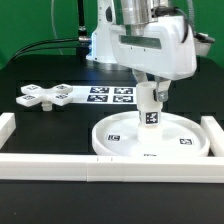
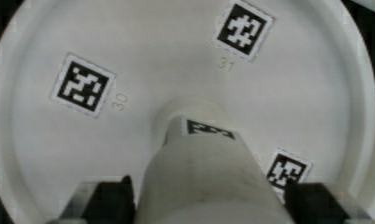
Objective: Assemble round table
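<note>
The gripper [image 1: 150, 99] is clamping the leg [image 1: 151, 119] upright at the round disc [image 1: 172, 126] centre; seemingly light, stiff, slick plastic, best gripped across its upper sides.

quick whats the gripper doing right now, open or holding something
gripper: closed on the short white plastic cylindrical leg, holding it upright at the middle of the large white rimmed round disc.
</note>
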Controlling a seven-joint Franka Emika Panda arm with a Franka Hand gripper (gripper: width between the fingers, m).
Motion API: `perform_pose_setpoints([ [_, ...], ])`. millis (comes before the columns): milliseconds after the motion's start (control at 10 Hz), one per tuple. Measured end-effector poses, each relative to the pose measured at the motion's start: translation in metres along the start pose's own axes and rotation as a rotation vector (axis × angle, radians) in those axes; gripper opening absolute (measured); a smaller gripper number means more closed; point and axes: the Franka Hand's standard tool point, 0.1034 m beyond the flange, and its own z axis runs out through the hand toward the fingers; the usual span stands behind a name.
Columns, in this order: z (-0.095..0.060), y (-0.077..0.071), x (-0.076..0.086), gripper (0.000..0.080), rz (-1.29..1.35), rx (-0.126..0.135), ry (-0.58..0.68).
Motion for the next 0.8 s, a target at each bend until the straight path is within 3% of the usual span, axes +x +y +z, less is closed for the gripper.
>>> perform_pose_setpoints([
  [400,0.0017,-0.0039,-0.0023,0.0407,0.490,0.058,-0.076],
  [700,0.0025,-0.0044,-0.0040,0.0408,0.508,0.061,-0.086],
  [800,0.0024,-0.0046,-0.0047,0.0579,0.470,0.058,-0.086],
])
